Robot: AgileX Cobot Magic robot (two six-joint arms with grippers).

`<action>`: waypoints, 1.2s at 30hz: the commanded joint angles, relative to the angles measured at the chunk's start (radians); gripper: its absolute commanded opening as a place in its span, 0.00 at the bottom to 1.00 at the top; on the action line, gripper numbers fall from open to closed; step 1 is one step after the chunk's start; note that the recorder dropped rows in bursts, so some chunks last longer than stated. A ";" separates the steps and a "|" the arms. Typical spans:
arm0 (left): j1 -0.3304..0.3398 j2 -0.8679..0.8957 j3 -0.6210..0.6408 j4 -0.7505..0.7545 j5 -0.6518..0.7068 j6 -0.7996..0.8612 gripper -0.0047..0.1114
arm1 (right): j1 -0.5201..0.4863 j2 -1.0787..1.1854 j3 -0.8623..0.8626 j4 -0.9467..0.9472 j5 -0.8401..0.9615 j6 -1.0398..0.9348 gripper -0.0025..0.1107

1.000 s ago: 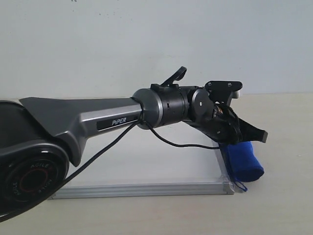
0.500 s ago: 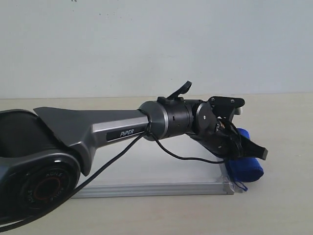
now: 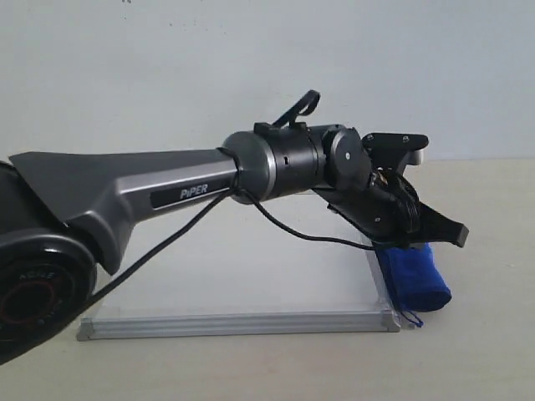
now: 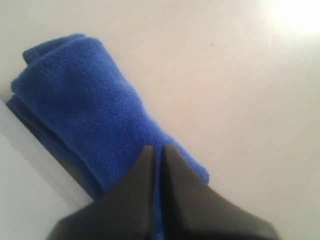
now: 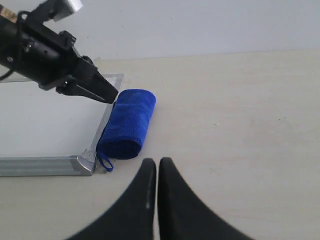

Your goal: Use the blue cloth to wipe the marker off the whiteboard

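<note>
Left gripper [image 4: 158, 150] closed over blue cloth [image 4: 85, 110].

A pale beige matte surface [image 5: 240, 125] carries a square whiteboard [image 5: 45, 120] with a silvery metal frame, lying flat, and a fuzzy, rolled blue cloth [image 5: 127, 125] lying along the frame edge on the right arm's side, its small loop beside the board's near corner.
</note>
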 commanded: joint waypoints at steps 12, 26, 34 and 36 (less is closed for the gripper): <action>0.030 -0.422 0.415 0.063 0.117 0.020 0.07 | -0.002 -0.005 -0.001 0.000 -0.006 -0.003 0.03; 0.030 -0.962 1.250 -0.401 -0.262 0.252 0.07 | -0.002 -0.005 -0.001 0.000 -0.008 -0.004 0.03; 0.030 -1.015 1.487 -0.449 -0.273 0.252 0.07 | -0.002 -0.005 -0.001 0.000 -0.008 -0.004 0.03; 0.030 -1.015 1.510 -0.449 -0.258 0.252 0.07 | -0.002 -0.005 -0.001 0.000 -0.008 -0.004 0.03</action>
